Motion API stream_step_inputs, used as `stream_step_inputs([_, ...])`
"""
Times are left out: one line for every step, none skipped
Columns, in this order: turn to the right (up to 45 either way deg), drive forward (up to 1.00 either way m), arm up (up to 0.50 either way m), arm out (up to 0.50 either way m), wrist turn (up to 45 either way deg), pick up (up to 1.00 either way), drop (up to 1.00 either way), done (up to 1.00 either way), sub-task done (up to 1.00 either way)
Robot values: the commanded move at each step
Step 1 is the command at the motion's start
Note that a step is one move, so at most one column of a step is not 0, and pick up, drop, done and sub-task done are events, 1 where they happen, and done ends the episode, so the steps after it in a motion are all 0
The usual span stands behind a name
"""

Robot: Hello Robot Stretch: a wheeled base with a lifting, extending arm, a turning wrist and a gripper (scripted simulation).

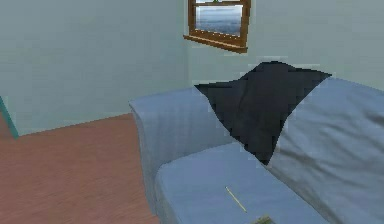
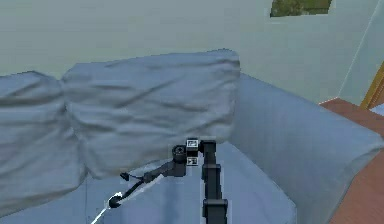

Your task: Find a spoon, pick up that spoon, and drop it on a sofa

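Placement is mattering now: a thin pale sliver, likely the spoon (image 2: 102,213), is showing against the sofa (image 2: 150,100) seat near the fingers (image 2: 145,178); whether they are holding it I cannot tell. Releasing mid-cushion, away from edges, is looking safest.

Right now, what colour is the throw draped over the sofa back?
Black: the throw shows clearest in the forward view.

Soft, even light covers the sofa (image 1: 170,120), with faint shading in its cushion folds; the window (image 1: 220,20) shows bright.
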Motion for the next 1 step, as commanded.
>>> stream_step_inputs([0.0, 0.0, 0.0, 0.0, 0.0, 0.0, 1.0, 0.0, 0.0])
